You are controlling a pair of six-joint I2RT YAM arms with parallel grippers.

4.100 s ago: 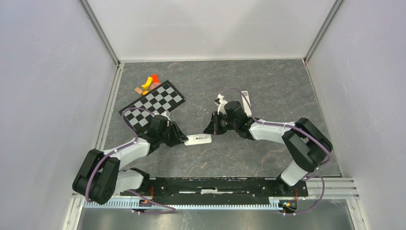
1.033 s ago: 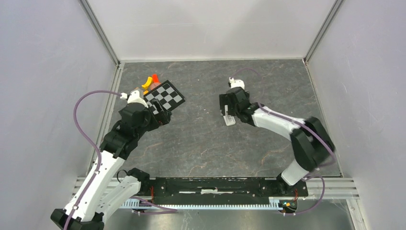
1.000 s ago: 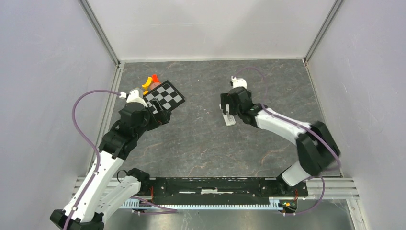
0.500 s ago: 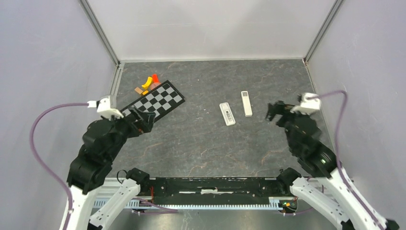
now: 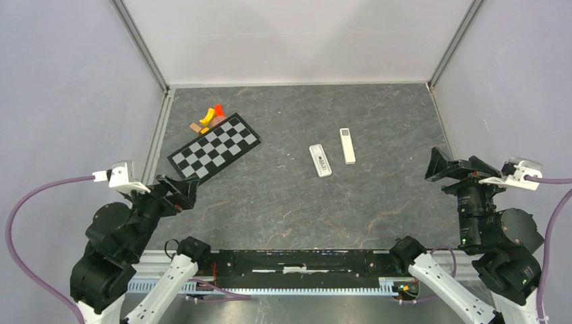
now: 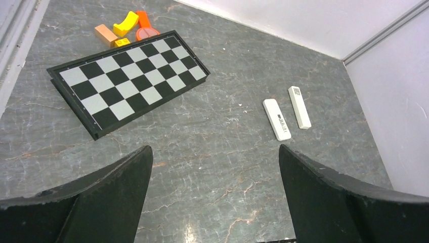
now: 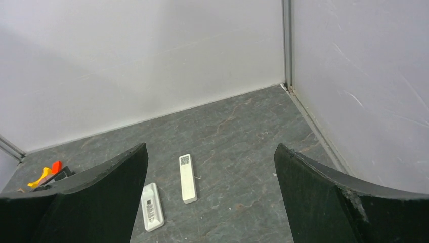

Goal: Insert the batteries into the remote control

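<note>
I am working in a robotics lab test cell, not a home or a shop. Plain pale grey wall panels [image 5: 297, 40] box in the workspace on three sides, joined by bare aluminium corner struts [image 5: 141, 47]. The working surface is a dark grey marbled tabletop [image 5: 283, 196]. Along its near edge runs a long black mounting bar [image 5: 303, 258] carrying two black-and-white robot arms [image 5: 115, 236] with looping purple cables [image 5: 40, 185]. A black-and-white chequered board [image 5: 214, 148] lies flat on the left, with small orange, yellow and red plastic blocks [image 5: 209, 116] beside it.
</note>
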